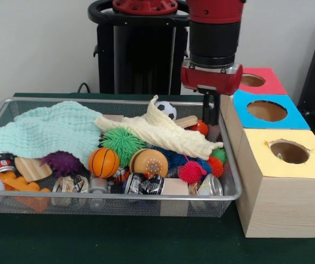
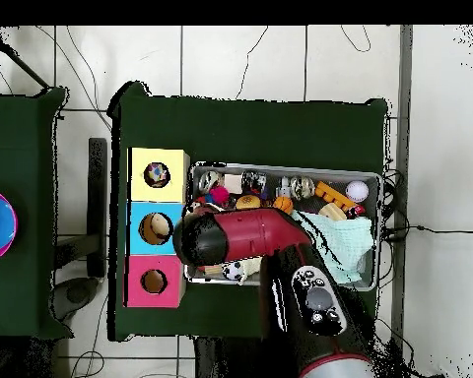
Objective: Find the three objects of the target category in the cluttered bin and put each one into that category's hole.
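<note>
The wire mesh bin [image 1: 119, 195] is full of toys, cans and cloths; it also shows in the overhead view [image 2: 280, 165]. No polka-dot cloth shows in the bin. The yellow-topped box's hole [image 1: 289, 152] is at the right; in the overhead view a multicoloured speckled patch shows inside the hole [image 2: 158, 175]. My gripper [image 1: 210, 122] hangs over the bin's far right corner, next to the blue-topped box, with nothing seen in it. In the overhead view the arm hides it.
A mint green waffle cloth [image 1: 42, 132] and a cream knitted cloth [image 1: 162, 132] lie over balls, spiky toys and cans. The blue-topped box's hole [image 1: 266, 110] and the red-topped box's hole [image 1: 252, 80] lie behind the yellow box. The arm [image 2: 250, 236] covers the bin's middle.
</note>
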Controlling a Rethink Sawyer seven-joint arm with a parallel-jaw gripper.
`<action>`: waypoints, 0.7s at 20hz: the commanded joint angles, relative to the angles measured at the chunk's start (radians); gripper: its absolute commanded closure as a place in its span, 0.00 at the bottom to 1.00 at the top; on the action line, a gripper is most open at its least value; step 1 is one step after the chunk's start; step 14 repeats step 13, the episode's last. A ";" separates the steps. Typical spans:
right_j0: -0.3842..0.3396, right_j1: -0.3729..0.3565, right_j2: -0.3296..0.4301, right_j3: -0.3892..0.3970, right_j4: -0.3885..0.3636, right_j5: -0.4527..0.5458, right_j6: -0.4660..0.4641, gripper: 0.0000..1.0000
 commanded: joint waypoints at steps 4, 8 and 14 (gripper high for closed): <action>-0.138 0.009 0.053 0.075 -0.134 -0.075 -0.122 1.00; -0.162 -0.011 0.079 0.087 -0.140 -0.053 -0.121 1.00; -0.139 -0.016 0.062 0.089 -0.154 -0.053 -0.071 1.00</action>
